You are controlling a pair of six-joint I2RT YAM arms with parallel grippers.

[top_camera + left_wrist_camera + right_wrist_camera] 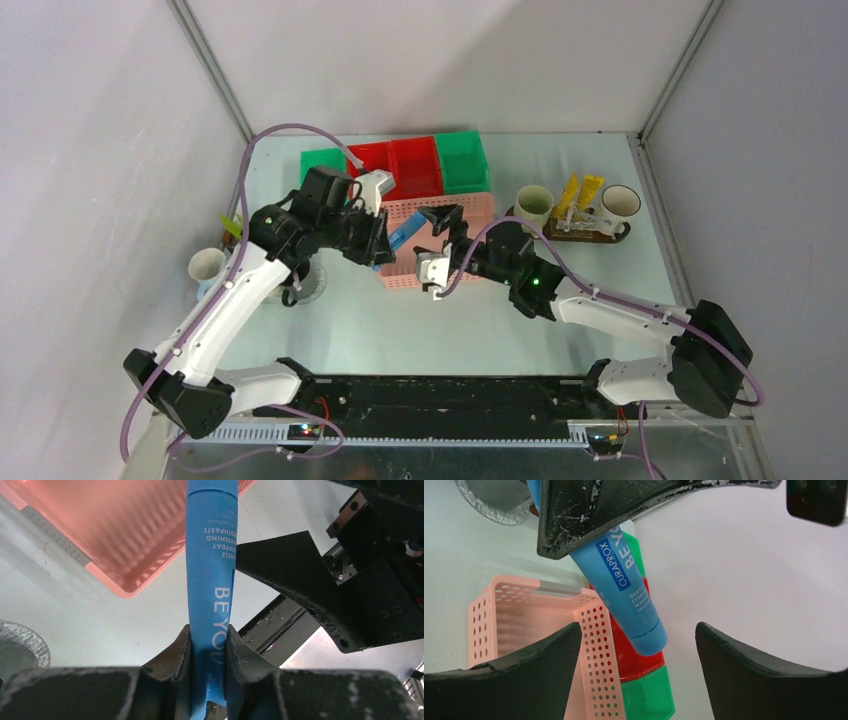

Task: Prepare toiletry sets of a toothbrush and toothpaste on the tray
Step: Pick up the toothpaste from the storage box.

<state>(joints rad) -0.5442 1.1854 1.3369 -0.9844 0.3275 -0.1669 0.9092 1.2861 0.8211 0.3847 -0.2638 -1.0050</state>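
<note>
- Toothpaste tube point(210, 580), the blue one: where's it rn?
- Pinched in L gripper point(209, 647), jaws narrow on the flat crimped tail. Cap end sticks straight out ahead of it in mid-air, w/ the pink basket point(125, 545) just below and ahead.
- And R gripper point(636, 630)?
- Jaws wide, nothing held. The tube's cap end hangs btwn its two fingers, touching neither as far as I can tell.
- Why grip it by the tail?
- Prob. to leave body and cap free for R to take. Looks like a handover, judging by how the two face each other.
- Why hand over at all?
- Tray point(590, 236) is well apart from L gripper, off behind R gripper's wrist. Easier reach for R, I'd guess.
- What's at the tray?
- Cream mug point(533, 205) at one end, can't tell if on it or just beside. White mug point(621, 202) at the other end, yellow tubes point(582, 190) btwn them.
- Risk?
- Tube is soft and sits angled across R's gap. If R bites only near the cap, it may pivot once L lets go. Better R takes it further up the body, then L opens.
</note>
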